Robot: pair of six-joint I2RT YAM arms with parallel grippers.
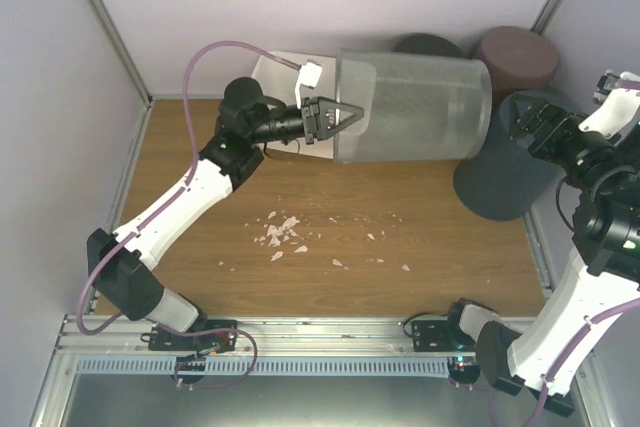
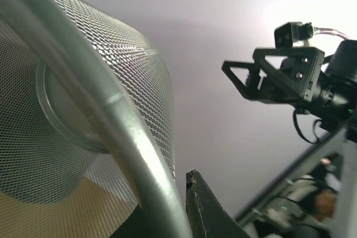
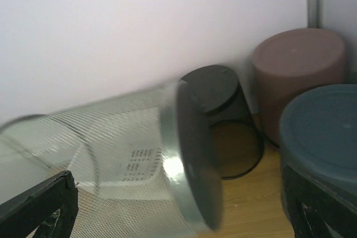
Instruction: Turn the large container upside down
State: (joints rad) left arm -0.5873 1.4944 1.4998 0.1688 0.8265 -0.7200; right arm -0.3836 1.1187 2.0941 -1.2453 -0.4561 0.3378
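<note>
High above the back of the wooden table (image 1: 430, 267), the wire-mesh bin (image 1: 415, 107) is held tipped on its side, open mouth facing left and solid base facing right. The left gripper (image 1: 345, 115) is closed on the mouth rim from the left, at mid-height. Only the left wrist view shows that grip up close: the metal rim (image 2: 111, 121) runs diagonally past 1 dark finger (image 2: 203, 210), with mesh wall beyond.

The right wrist view alone shows the bin's dark base disc (image 3: 195, 160) edge-on. It also shows a smoky translucent tub (image 3: 223, 115) just behind the base.

The right gripper (image 1: 535, 129) hangs to the right of the base with its jaws spread wide, over an upturned slate-blue tub (image 1: 500, 187). A brown tub (image 1: 518, 59) stands in the back corner. Pale scraps (image 1: 285, 232) litter the table's middle.
</note>
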